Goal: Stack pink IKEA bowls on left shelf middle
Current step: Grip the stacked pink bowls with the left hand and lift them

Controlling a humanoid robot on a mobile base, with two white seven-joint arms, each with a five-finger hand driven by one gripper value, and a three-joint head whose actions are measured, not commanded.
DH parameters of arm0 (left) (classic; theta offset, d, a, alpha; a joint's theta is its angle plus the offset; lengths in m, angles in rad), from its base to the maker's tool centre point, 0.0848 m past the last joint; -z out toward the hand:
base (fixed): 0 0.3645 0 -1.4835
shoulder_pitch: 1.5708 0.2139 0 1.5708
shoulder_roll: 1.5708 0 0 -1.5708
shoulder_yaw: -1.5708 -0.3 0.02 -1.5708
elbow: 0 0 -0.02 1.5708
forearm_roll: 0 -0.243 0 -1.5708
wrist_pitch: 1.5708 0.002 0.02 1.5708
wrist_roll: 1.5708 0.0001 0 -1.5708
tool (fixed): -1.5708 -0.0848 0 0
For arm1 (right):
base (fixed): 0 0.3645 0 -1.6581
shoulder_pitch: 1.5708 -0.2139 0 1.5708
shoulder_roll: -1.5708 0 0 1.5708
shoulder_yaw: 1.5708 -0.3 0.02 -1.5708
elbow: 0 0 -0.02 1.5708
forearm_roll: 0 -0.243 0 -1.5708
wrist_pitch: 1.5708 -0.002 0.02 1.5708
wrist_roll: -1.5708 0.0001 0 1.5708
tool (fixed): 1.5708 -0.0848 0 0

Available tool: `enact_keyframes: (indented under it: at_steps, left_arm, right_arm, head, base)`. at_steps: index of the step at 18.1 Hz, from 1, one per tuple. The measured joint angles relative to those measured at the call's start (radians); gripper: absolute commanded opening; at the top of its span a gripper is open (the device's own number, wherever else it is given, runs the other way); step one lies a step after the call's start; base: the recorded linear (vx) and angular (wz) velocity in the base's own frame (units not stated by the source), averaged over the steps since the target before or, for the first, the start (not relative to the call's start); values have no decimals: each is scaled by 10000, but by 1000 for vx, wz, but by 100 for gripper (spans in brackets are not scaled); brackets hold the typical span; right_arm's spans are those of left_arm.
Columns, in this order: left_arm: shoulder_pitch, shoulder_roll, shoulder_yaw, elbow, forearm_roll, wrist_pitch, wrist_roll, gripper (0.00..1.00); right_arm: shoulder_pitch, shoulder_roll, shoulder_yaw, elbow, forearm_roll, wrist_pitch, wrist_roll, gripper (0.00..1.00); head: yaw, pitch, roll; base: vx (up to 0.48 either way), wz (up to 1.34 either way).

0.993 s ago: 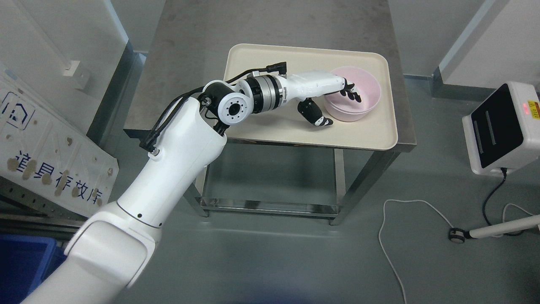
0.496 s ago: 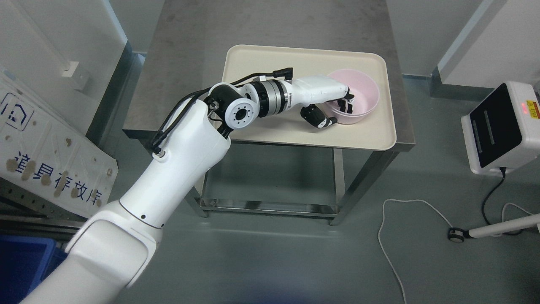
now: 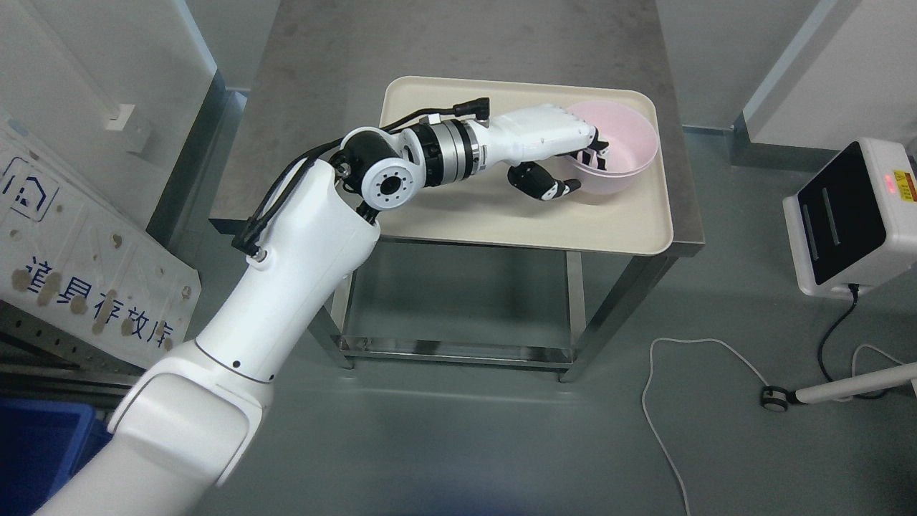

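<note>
Fingers of the outstretched left hand pinch the tilted pink bowl's rim.

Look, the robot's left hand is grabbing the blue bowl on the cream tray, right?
Not quite: the bowl is pink, not blue. The head view shows the left hand gripping its near rim, fingers inside and thumb outside, over the cream tray.
</note>
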Motion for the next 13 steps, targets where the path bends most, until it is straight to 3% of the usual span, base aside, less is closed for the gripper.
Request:
enact_keyframes:
  at_steps: [6, 13]
  left_arm:
    - [407, 0, 1488, -605, 490, -1350, -725, 1]
    - [1275, 1, 2833, -1658, 782, -1697, -875, 2]
  right_arm:
    - [-1, 0, 0, 0, 0, 0, 6, 100]
    - [0, 0, 0, 0, 0, 0, 14, 100]
  head:
    - [0, 0, 0]
    - [0, 0, 0]
  base:
    - [-19, -24]
    - [-167, 19]
